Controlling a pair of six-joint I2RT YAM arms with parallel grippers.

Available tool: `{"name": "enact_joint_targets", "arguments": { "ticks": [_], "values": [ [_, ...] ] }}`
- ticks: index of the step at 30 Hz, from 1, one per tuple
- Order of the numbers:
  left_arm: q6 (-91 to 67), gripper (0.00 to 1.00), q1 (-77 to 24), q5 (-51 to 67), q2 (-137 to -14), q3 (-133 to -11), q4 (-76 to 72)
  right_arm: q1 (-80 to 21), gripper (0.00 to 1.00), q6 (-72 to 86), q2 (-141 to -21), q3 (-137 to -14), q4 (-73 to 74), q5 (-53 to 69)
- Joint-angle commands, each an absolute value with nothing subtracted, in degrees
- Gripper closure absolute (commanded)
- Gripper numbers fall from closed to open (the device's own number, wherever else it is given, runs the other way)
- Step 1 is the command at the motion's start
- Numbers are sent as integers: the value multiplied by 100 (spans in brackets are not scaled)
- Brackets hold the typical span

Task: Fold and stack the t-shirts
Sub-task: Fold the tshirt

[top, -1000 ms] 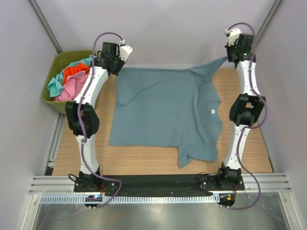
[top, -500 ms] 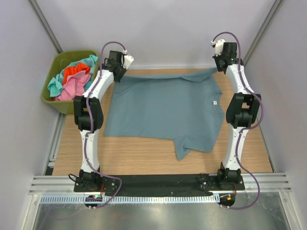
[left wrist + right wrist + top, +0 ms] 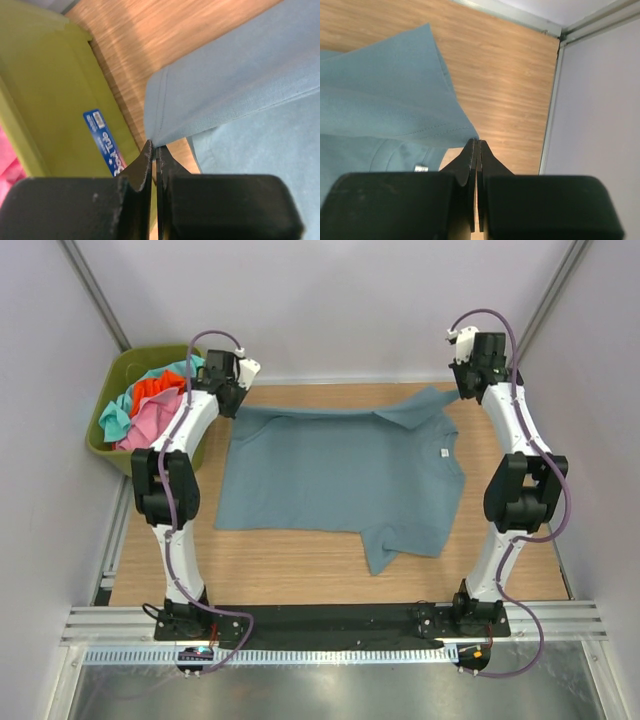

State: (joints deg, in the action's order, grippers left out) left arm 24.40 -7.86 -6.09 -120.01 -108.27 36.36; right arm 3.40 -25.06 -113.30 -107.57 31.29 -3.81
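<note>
Muted slate-blue cloth t-shirt [image 3: 340, 475] spread mid-bench; left gripper [image 3: 154, 150] and right gripper [image 3: 476, 145], each clamped on a far corner of the cloth, hold that edge raised and taut, apparently to smooth it for folding; pink, orange-red and turquoise shirts [image 3: 145, 405] lie in the olive-green plastic bin [image 3: 110, 455] beside the far-left corner

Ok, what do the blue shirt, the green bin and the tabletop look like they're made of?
Blue t-shirt: soft matte knit cloth, probably cotton jersey; it drapes, creases and shows stitched hems.
Bin: rigid olive-green plastic by the look, with a smooth moulded wall, a slight sheen and a sticker stuck on.
Tabletop: light wood grain, matte; solid wood or laminate, cannot tell.
</note>
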Motion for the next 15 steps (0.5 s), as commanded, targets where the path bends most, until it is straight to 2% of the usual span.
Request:
{"name": "enact_joint_targets", "arguments": {
  "ticks": [1, 15],
  "values": [
    [2461, 100, -756, -492, -11426, -10591, 3551, 334, 99, -2329, -10767, -10303, 3182, -264],
    [2294, 100, -756, -360, -11197, -9791, 3595, 325, 99, -2294, -10362, -9422, 3287, -79]
  ]
}}
